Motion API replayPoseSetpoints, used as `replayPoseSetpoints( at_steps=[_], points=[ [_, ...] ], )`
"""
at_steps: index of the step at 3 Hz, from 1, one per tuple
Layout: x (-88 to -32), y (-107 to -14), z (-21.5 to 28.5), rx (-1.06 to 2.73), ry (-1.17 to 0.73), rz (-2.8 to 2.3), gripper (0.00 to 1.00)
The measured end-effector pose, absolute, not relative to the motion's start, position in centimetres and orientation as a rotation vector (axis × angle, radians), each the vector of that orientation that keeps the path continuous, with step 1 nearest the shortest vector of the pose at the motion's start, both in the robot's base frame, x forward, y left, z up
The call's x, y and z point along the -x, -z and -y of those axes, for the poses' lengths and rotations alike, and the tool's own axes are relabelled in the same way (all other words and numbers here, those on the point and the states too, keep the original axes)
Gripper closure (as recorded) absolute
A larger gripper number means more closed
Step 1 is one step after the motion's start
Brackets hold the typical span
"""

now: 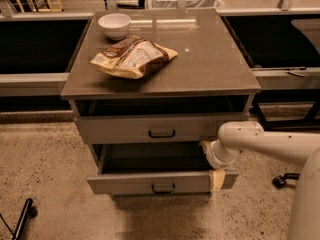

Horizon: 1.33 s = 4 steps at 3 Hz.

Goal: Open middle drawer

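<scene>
The middle drawer (125, 183) is a grey drawer with a small black bar handle (163, 187). It stands pulled out from the cabinet, and its dark inside shows. My gripper (210, 162) is at the drawer's right end. It is open, with one tan fingertip (216, 180) on the outer face of the drawer front and the other over the drawer's inside. The white arm (270, 145) comes in from the right. The upper drawer (115, 129) sits further in. The lowest drawer is hidden under the open one.
A white bowl (114, 24) and a chip bag (132, 57) lie on the cabinet top (210, 59). Dark shelving flanks the cabinet on both sides. A black pole foot (22, 218) is on the floor at the left, and a caster (278, 181) at the right.
</scene>
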State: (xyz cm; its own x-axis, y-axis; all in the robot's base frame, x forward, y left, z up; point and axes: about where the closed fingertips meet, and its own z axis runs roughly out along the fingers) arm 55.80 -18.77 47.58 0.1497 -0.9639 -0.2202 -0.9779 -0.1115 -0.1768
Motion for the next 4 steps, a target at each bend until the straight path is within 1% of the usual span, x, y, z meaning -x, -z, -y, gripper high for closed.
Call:
replayPoseSetpoints(
  at_steps=[1, 4],
  points=[
    [-56.9, -48.1, 18.9, 2.141, -0.062, -1.894, 0.18],
    [-58.8, -46.2, 19.8, 2.111, -0.043, -1.9, 0.88]
  ],
)
